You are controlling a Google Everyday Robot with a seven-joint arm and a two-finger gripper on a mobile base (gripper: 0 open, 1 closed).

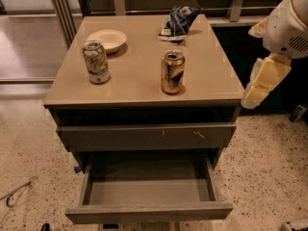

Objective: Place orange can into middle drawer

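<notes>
Orange can (173, 71) upright on the bench (137, 83), right of centre. Middle drawer (149, 211) below is pulled open. My hand (262, 83) hangs off the bench's right edge, apart from the can; it's open. Green-and-white can (96, 61) stands at left.

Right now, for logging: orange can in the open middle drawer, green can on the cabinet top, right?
No: the camera view shows the orange can on the cabinet top, not in the middle drawer. The gripper hangs right of the cabinet top.
</notes>
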